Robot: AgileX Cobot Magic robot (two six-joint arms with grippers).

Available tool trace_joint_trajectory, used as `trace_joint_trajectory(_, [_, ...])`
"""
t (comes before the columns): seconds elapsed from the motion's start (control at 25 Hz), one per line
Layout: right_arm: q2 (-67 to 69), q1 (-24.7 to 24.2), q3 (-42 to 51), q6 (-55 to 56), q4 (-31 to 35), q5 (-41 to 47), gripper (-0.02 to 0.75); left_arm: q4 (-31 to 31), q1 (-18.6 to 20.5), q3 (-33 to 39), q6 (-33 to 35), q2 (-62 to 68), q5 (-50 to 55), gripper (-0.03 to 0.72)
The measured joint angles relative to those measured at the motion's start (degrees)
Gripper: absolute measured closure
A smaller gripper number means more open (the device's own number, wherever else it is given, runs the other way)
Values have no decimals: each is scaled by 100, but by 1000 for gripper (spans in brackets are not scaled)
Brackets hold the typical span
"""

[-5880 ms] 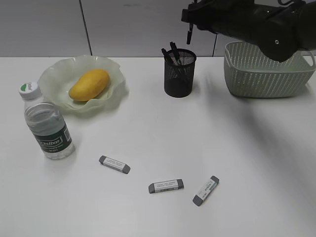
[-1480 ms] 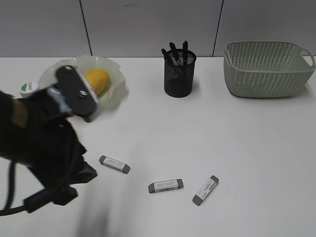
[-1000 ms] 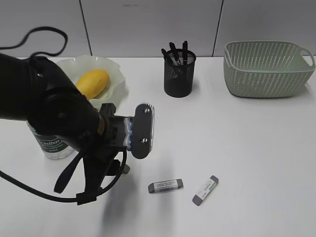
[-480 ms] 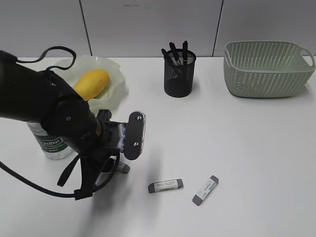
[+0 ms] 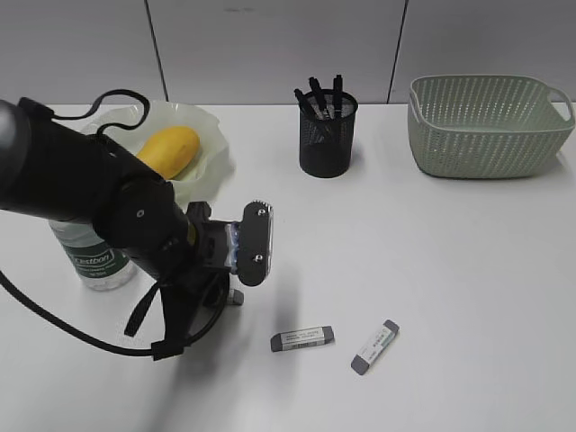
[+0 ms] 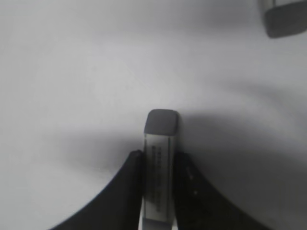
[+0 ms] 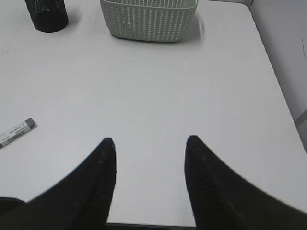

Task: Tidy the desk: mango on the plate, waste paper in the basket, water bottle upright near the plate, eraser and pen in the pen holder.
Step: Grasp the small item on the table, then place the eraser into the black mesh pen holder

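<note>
- Exterior view: I am seeing my left arm [image 5: 135,225] hanging low over the desk [image 5: 432,252], 2 erasers [image 5: 302,338] lying near it, the mango [image 5: 163,152] sitting on the plate [image 5: 211,148].
- Left wrist view: left gripper [image 6: 158,165] is pinching an eraser [image 6: 160,158] lying on the desk.
- Right wrist view: right gripper [image 7: 149,148] is hanging spread above bare desk, with the basket [image 7: 148,19] far ahead.

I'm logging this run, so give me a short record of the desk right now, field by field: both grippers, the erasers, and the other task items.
left gripper: closed around an eraser, which lies on the desk
right gripper: open, holding nothing, above bare desk
other erasers: two lying loose, one mid-front, one to its right
mango: on the plate
water bottle: partly hidden behind the left arm
pen holder: upright, pens inside
basket: back right
waste paper: not visible
</note>
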Motion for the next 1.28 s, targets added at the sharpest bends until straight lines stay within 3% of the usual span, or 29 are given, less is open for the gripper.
trace_joint_trajectory(0.12, [0,0,0,0,0,0,355,-467,0,31,0,-114,-46,549])
trace_joint_trajectory(0.2, [0,0,0,0,0,0,355,-1162,0,82,0,-376,-254,549])
trace_joint_trajectory(0.4, [0,0,0,0,0,0,355,-2952,-7,49,-47,-1274,-2450,549])
trace_joint_trajectory(0.52, [0,0,0,0,0,0,355,-3304,0,-310,-739,-1255,-3468,549])
trace_joint_trajectory(0.64, [0,0,0,0,0,0,355,-3082,0,-828,-1939,-939,-3798,549])
trace_joint_trajectory(0.76, [0,0,0,0,0,0,355,-1974,0,-1341,-3690,-467,-3910,549])
trace_joint_trajectory(0.8, [0,0,0,0,0,0,355,-1339,0,-1497,-4369,-337,-3910,549])
trace_joint_trajectory(0.92, [0,0,0,0,0,0,355,1346,8,-1665,-6609,-181,-4032,549])
trace_joint_trajectory(0.96, [0,0,0,0,0,0,355,2261,61,-1671,-7848,-169,-4332,549])
trace_joint_trajectory(1.04, [0,0,0,0,0,0,355,4518,297,-1684,-9856,-145,-5429,549])
trace_joint_trajectory(1.12, [0,0,0,0,0,0,355,6009,689,-1741,-11295,-103,-6569,549])
trace_joint_trajectory(1.2, [0,0,0,0,0,0,355,6844,963,-1747,-11880,-103,-6589,549])
trace_joint_trajectory(1.28, [0,0,0,0,0,0,355,7093,1088,-1782,-12024,-92,-5693,549])
